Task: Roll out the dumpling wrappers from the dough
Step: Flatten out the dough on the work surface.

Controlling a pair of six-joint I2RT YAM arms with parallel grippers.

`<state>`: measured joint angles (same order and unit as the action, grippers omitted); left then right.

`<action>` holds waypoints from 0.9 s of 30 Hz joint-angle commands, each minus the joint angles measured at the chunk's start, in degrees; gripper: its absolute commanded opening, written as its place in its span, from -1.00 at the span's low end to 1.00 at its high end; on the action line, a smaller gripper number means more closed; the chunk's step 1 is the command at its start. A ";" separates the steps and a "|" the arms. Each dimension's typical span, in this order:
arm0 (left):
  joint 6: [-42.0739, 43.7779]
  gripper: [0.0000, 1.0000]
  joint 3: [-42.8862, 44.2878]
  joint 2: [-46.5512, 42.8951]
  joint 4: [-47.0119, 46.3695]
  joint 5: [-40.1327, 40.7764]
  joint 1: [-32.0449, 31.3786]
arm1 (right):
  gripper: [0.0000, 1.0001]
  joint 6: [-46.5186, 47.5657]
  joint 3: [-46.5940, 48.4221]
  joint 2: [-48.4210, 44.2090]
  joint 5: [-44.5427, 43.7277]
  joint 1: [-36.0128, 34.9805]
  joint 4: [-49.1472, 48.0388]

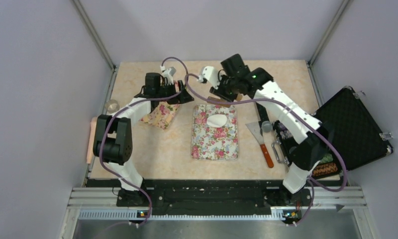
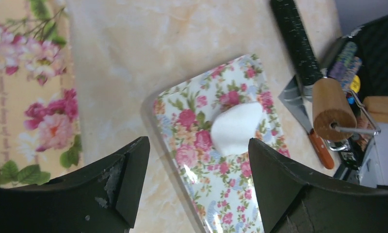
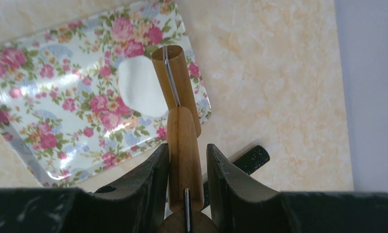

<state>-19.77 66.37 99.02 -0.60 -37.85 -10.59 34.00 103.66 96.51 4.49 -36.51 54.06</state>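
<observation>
Mid-table, on far half of floral tray (image 1: 213, 147): dumpling wrapper (image 1: 216, 120), white, oval, lying flat. Right gripper (image 3: 187, 148) clamped on handle of wooden roller (image 3: 175, 87). Left gripper (image 2: 198, 145) spread wide, holding nothing, near tray's far left corner. Floral cloth (image 1: 159, 114) left of tray; scraper (image 1: 260, 137), black speckled rod (image 2: 296, 39) and open black case (image 1: 353, 129) to its right. From right wrist, wrapper's edge hidden behind roller end; from left wrist and overhead, seen whole.
</observation>
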 commanded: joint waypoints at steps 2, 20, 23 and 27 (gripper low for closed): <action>-0.46 0.56 2.38 5.30 3.03 6.13 -0.06 | -1.00 12.29 2.07 3.99 -8.88 -5.81 4.65; 1.04 0.26 7.74 14.13 10.62 14.57 -5.25 | -1.00 26.66 -16.25 5.65 -9.16 -10.52 -8.72; 1.20 0.14 8.54 15.38 11.81 15.35 -5.82 | -1.00 28.95 -18.99 4.88 -8.61 -10.49 -9.94; 1.65 -0.23 9.78 16.97 13.23 16.27 -6.59 | -1.00 30.65 -20.58 4.84 -6.12 -10.52 -8.05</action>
<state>-19.27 73.93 114.37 10.52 -23.53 -16.12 61.49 84.97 102.63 -4.43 -47.07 45.52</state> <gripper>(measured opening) 0.474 0.323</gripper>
